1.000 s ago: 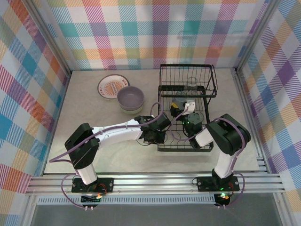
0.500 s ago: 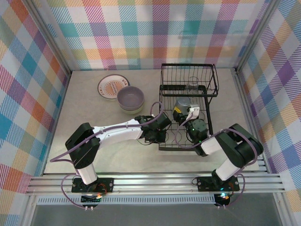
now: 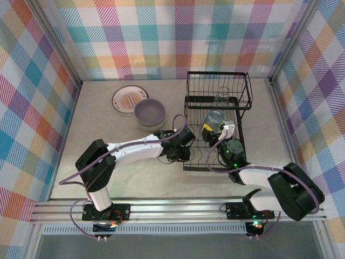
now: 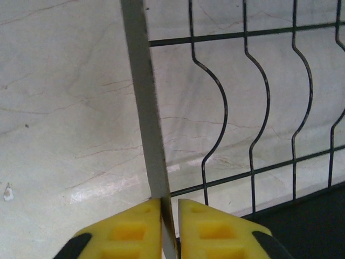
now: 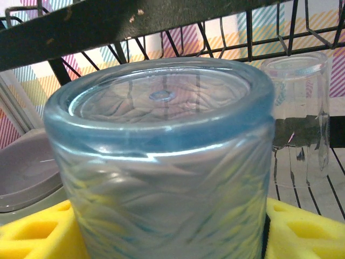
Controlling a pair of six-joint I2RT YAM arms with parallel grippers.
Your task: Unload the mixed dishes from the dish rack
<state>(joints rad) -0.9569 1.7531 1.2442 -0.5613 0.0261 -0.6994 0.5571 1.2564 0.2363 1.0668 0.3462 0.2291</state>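
Dish rack (image 3: 218, 86) holds 1 clear glass (image 5: 299, 118) (right fingers (image 5: 307, 232) grip bluish tumbler (image 5: 161, 162)).

No word, label, brand or number can be read in any view. The glass tumbler (image 5: 161, 162), seen close against the wires of the dish rack (image 3: 218, 73), shows only wavy relief, no lettering.
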